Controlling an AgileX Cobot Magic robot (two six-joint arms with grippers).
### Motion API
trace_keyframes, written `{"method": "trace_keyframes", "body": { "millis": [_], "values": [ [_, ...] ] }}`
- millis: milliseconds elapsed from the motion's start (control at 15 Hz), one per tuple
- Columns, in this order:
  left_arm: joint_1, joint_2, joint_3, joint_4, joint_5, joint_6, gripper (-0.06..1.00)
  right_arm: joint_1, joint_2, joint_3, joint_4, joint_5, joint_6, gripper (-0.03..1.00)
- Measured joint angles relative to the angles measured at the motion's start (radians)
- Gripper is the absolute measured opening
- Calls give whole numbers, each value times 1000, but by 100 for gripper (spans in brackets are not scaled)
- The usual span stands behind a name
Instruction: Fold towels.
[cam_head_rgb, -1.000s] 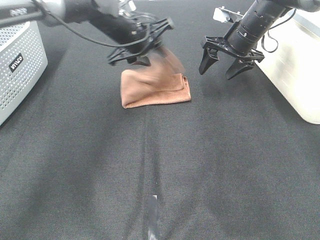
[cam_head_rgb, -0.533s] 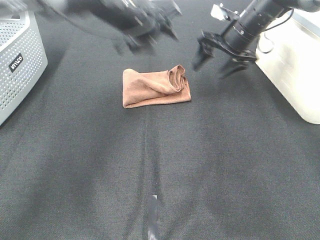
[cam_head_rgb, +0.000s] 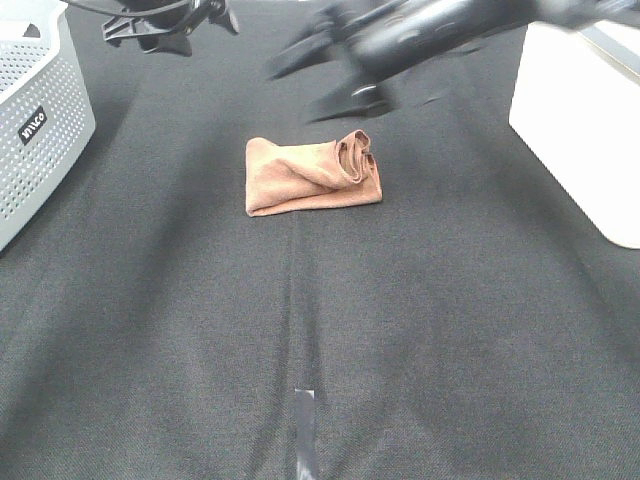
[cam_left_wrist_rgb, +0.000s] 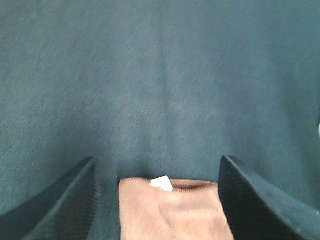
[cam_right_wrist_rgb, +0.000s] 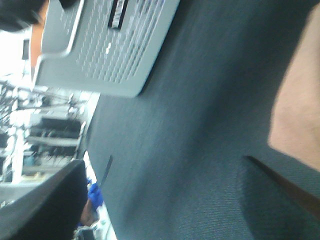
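**Tidy the bunched end before the last fold**

The towel (cam_head_rgb: 312, 176) lies folded on the black cloth (cam_head_rgb: 320, 330), just above centre, its 3 o'clock end rumpled. The right gripper (cam_head_rgb: 335, 75), blurred at its 12 o'clock, is spread open and empty; the left gripper (cam_head_rgb: 165, 22), open, holds nothing at 10 o'clock. Best to pinch that rumpled hem and lay it flat

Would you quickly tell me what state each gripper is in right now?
Left gripper: open, holding nothing.
Right gripper: open, holding nothing; the towel lies on the table.
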Motion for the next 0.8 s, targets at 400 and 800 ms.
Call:
{"method": "trace_keyframes", "body": {
  "millis": [400, 800],
  "values": [
    [0, 0, 0, -17, 54, 0, 64, -42, 91, 0, -49, -89, 1, 77],
    [0, -7, 0, -17, 129, 16, 64, -93, 103, 0, -217, -185, 11, 77]
  ]
}}
